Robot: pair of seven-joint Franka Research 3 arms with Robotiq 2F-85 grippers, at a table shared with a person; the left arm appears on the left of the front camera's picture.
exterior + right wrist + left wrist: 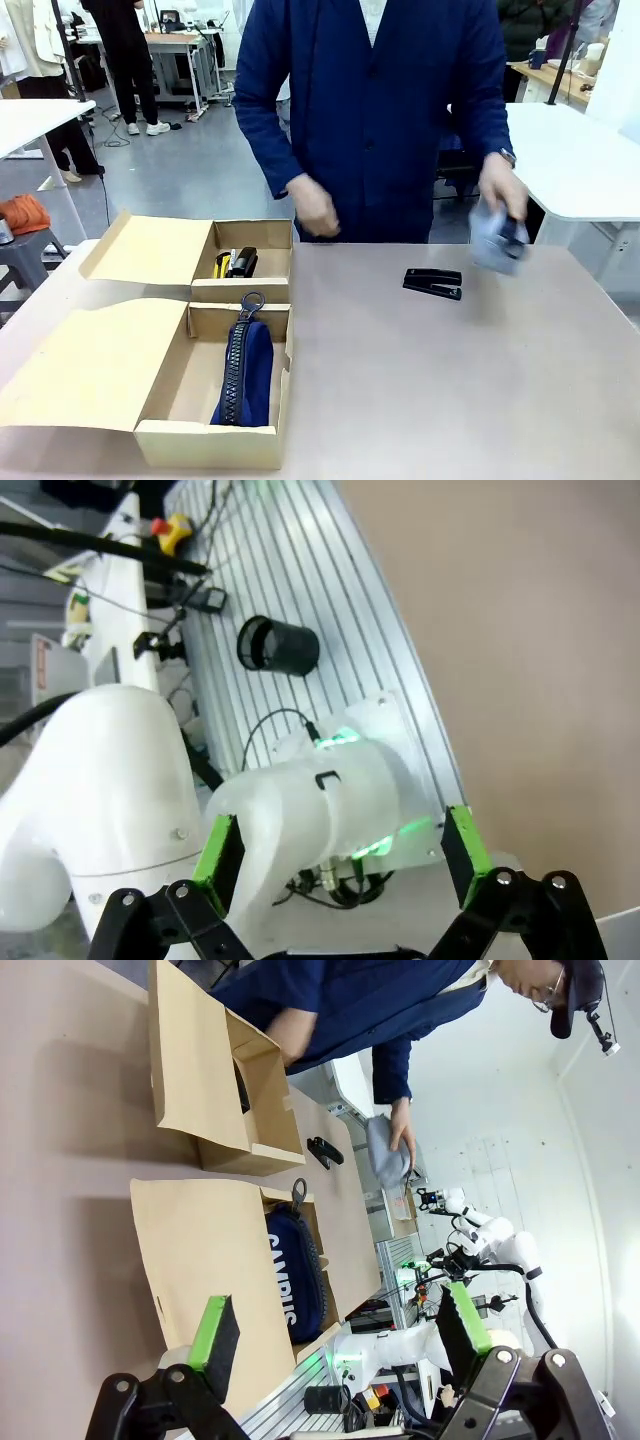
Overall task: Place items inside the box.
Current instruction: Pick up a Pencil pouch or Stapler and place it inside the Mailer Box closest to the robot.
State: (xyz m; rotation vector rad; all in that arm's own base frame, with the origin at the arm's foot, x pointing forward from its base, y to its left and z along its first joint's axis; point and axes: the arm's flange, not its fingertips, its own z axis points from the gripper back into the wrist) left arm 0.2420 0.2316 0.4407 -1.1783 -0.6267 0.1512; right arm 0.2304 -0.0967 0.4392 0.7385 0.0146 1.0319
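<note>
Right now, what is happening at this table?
A person across the table holds a grey pouch in one hand. A navy pouch lies in the near cardboard box; a yellow-and-black utility knife lies in the far box. A black stapler lies on the table. The left gripper and right gripper are open and empty.

A bare brown table point(450, 380) fills the near part of the front view. Behind it, a white table point(40, 115) stands at the left and another white table point(580, 160) at the right, on a grey floor point(190, 170). An orange cloth point(22, 212) lies on a grey stool point(20, 262) at the left edge. Far back, a person in black point(125, 50) stands beside a desk point(180, 40). In the right wrist view, a black cylinder point(278, 646) sits on a ribbed metal plate point(330, 580), with a red button point(170, 527) near its top.
</note>
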